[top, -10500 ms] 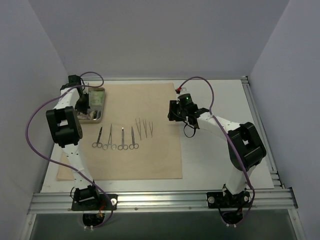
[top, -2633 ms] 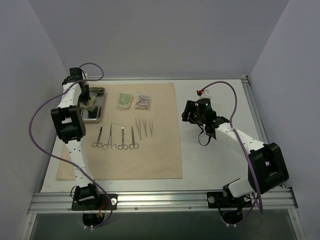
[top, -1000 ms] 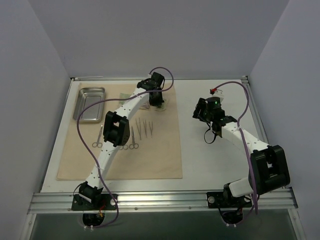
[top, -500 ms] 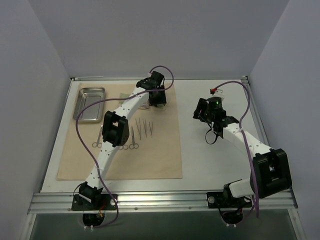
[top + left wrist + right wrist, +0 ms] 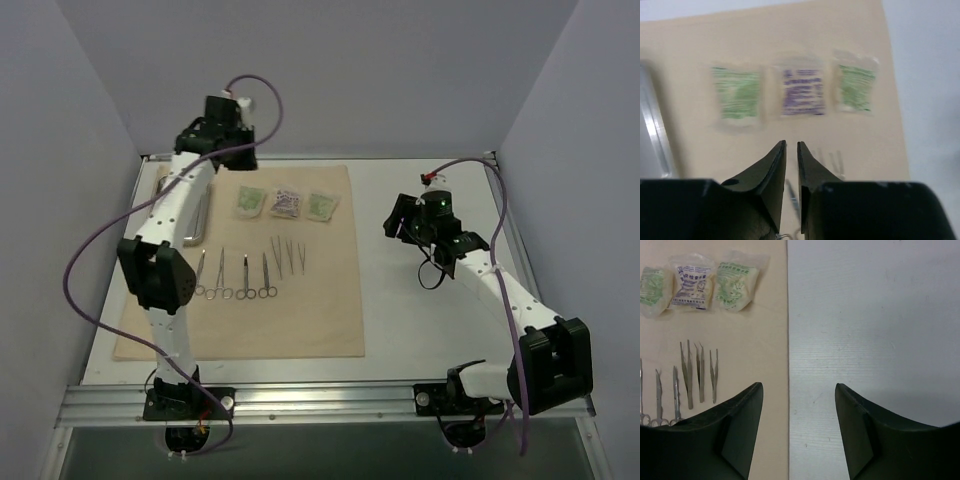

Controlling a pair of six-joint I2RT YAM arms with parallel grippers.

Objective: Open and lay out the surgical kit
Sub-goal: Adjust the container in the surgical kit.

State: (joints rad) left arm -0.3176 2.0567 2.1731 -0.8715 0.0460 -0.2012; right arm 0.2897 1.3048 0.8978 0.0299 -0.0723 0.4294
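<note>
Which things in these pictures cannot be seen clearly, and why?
- Steel tray: top view, mostly covered by the left arm; left wrist view, cut by the left edge.
- Packets: left wrist view, print blurred, unreadable.
- Scissors: right wrist view, handles cut off by the edge and the right tool.

Place: robotics lab test cell
Evidence: plain grey walls, white table, aluminium rail frame
</note>
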